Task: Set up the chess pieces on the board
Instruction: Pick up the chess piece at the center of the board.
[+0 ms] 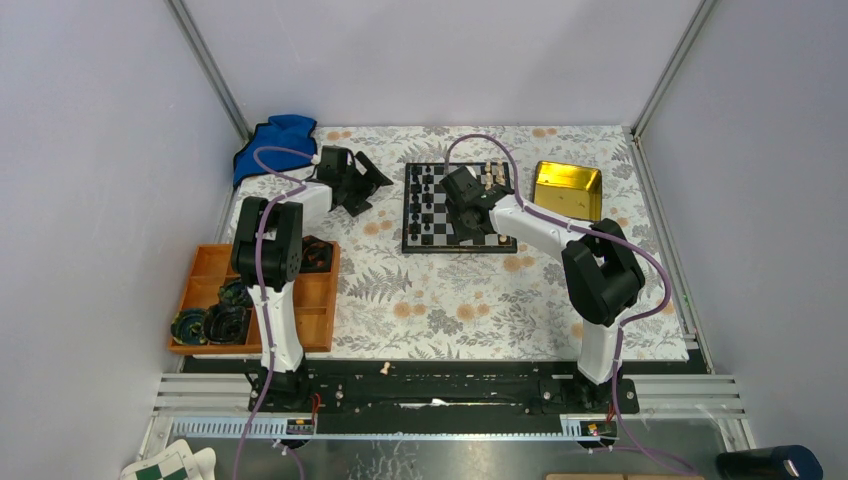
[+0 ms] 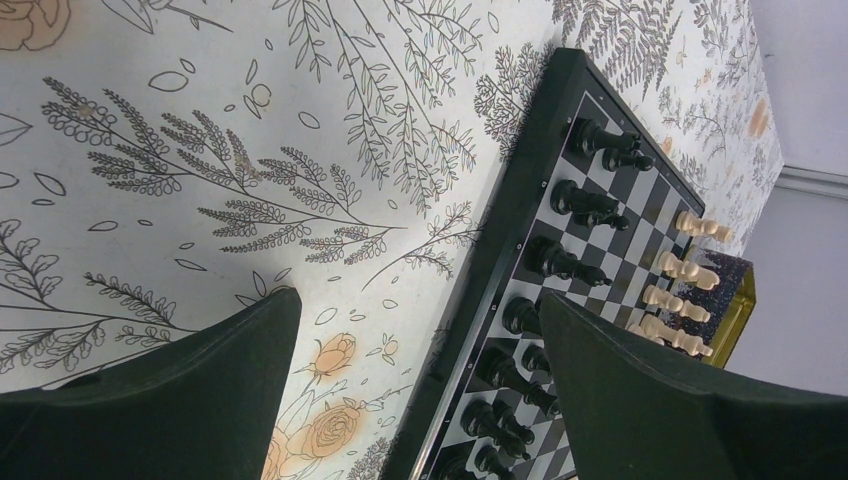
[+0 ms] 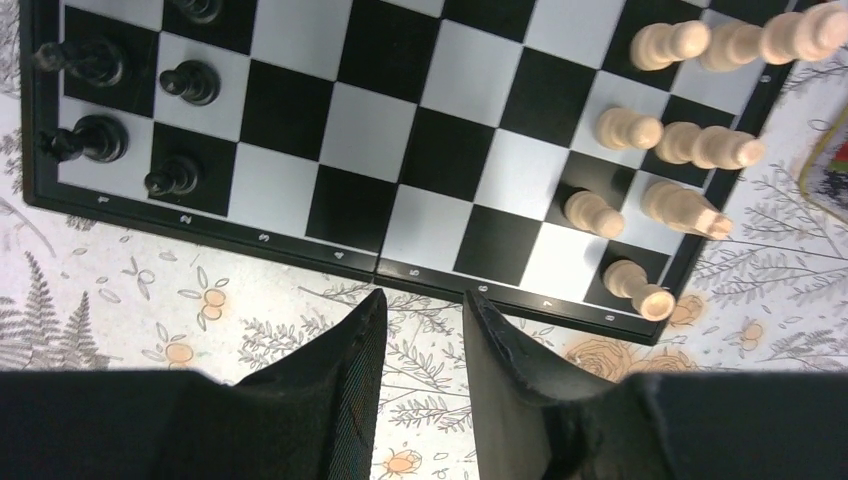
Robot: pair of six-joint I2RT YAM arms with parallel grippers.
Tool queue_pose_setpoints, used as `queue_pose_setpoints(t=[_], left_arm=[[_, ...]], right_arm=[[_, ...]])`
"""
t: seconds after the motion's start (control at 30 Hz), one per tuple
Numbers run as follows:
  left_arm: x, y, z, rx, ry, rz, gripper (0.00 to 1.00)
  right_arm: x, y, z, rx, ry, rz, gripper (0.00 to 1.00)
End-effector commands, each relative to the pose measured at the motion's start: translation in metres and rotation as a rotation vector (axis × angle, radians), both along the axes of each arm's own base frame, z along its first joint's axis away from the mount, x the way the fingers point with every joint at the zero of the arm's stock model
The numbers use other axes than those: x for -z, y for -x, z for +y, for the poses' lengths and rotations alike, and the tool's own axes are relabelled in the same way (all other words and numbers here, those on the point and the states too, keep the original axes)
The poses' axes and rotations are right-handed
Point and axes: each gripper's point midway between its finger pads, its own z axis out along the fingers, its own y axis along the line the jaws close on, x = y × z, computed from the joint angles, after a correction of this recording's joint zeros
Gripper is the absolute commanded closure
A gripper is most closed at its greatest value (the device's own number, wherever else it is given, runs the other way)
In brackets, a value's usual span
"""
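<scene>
The black-and-white board (image 1: 424, 246) lies at the table's middle back. Black pieces (image 1: 425, 200) stand in its two left columns, and several pale pieces (image 1: 491, 177) stand at its far right. My left gripper (image 1: 368, 190) hangs wide open and empty left of the board. Its wrist view (image 2: 418, 298) shows the board's black border (image 2: 500, 230), black pieces (image 2: 590, 205) and pale pieces (image 2: 680, 270). My right gripper (image 1: 468, 222) hovers over the board. In its wrist view (image 3: 424, 294) the jaws stand narrowly apart and empty above the board's near border (image 3: 250, 240), with black pieces (image 3: 100, 140) left and pale pieces (image 3: 690, 145) right.
A gold tin (image 1: 568, 188) sits right of the board. An orange tray (image 1: 312, 300) with dark objects sits at the front left. A blue cloth (image 1: 275, 140) lies in the back left corner. One pale piece (image 1: 386, 369) lies near the arm rail. A green-and-white checkered folded thing (image 1: 170, 465) lies off the table.
</scene>
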Motion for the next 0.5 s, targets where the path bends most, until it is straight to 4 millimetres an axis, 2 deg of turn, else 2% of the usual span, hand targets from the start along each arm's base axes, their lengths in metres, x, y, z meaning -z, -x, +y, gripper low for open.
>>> queue_pose_setpoints(t=[0.0, 0.3, 0.47], left_arm=[[0.026, 0.027, 0.007, 0.007, -0.063, 0.105, 0.01], [0.017, 0.033, 0.016, 0.004, -0.117, 0.101, 0.01], [0.010, 0.039, 0.021, 0.003, -0.153, 0.095, 0.01]], right_arm=[[-0.019, 0.005, 0.014, -0.092, -0.057, -0.030, 0.59], [-0.026, 0.040, 0.052, -0.364, -0.166, -0.027, 0.59], [-0.038, 0.076, 0.080, -0.574, -0.241, -0.024, 0.59]])
